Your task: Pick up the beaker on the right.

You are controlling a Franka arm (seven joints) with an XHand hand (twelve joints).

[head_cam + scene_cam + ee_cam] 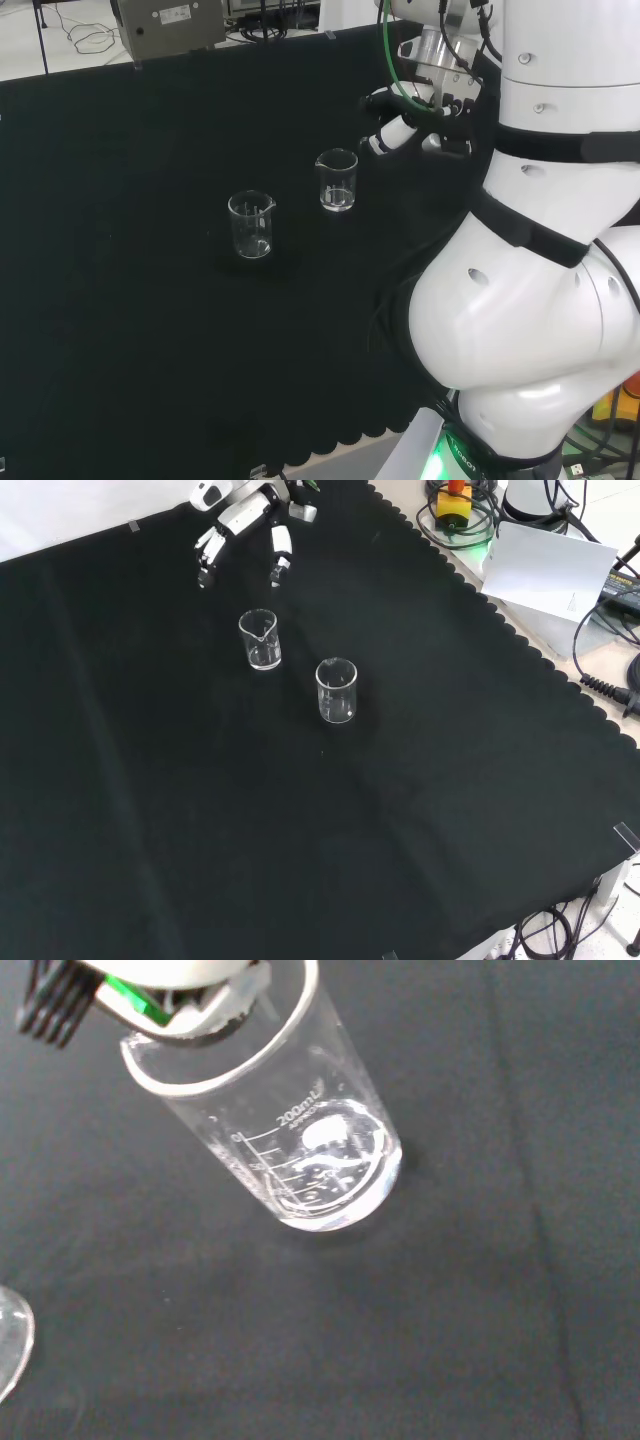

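Nothing lifted yet: the hand [245, 520], fingers spread apart, hovers seemingly just beyond the right beaker [337, 180], not touching.

- Matt black cloth [400, 810], scalloped at its edge, is seen covering the bench.
- Near the hand [245, 520], cased in glossy white and black plastic, two beakers [261, 639] [337, 691] of clear, smooth, shiny glass are seen.
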